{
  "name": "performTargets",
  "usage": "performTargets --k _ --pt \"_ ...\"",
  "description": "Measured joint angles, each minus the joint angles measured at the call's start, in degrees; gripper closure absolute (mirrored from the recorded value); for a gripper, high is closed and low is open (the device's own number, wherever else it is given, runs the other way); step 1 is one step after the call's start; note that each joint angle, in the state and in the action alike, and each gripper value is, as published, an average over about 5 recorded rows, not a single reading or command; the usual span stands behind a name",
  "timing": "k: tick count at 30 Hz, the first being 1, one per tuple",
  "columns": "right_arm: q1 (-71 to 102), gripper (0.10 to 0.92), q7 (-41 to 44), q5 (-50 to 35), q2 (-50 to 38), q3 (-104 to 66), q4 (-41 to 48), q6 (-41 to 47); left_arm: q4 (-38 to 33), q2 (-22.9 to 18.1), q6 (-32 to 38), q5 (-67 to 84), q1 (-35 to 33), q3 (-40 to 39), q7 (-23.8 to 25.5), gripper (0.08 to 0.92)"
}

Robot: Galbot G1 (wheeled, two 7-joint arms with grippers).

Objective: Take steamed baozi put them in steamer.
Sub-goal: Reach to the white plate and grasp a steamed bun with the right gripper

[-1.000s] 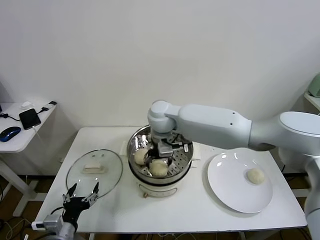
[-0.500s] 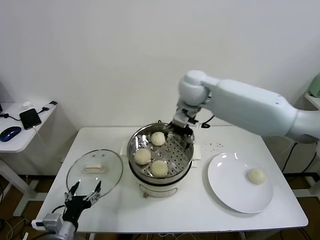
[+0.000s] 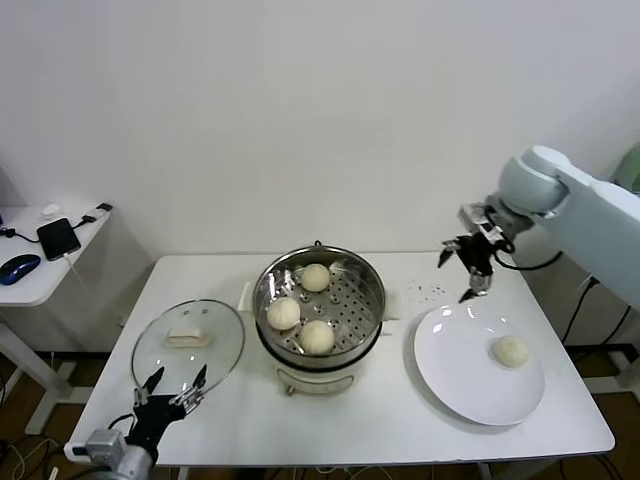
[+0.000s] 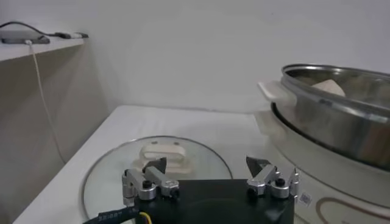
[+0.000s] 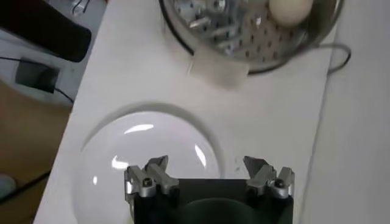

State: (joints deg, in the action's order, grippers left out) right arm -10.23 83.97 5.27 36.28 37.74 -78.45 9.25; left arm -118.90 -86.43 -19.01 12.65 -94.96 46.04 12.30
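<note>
The steel steamer [image 3: 372, 318] stands mid-table with three cream-white baozi in it: one at the back [image 3: 316, 277], one at the left [image 3: 284, 313], one at the front [image 3: 318, 337]. A fourth baozi [image 3: 512, 351] lies on the white plate [image 3: 455, 360] at the right. My right gripper [image 3: 464, 270] is open and empty, in the air above the plate's far left edge. In the right wrist view it [image 5: 206, 168] hangs over the plate [image 5: 122, 158], with the steamer [image 5: 304, 52] and one baozi [image 5: 291, 9] beyond. My left gripper [image 3: 170, 385] is open and idle near the table's front left edge.
A round glass lid [image 3: 190, 342] with a beige handle lies on the table left of the steamer, also in the left wrist view [image 4: 158, 161]. A side table at the far left holds a phone [image 3: 60, 237] and a blue mouse [image 3: 20, 267].
My right gripper has let a baozi go at the back of the steamer, risen out and swung right to above the plate. The left arm has stayed put.
</note>
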Motion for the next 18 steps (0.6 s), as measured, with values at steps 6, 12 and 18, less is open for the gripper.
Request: performTargets --k 6,12,18 --pt "9.7 0.203 0.5 7.1 0.0 -9.3 5.5 -5.2 0.1 -0.1 -0.2 0.2 -0.6 0.5 0.1 0.177" --pt "16.0 0.203 0.8 11.8 0.1 -15.5 9.5 -8.8 0.3 -0.2 -0.2 0.3 -1.1 0.8 0.1 0.177" --pt "21.0 0.202 0.9 14.8 -0.1 -20.0 11.8 -10.9 0.7 0.1 -0.2 0.4 -1.1 1.1 0.2 0.177"
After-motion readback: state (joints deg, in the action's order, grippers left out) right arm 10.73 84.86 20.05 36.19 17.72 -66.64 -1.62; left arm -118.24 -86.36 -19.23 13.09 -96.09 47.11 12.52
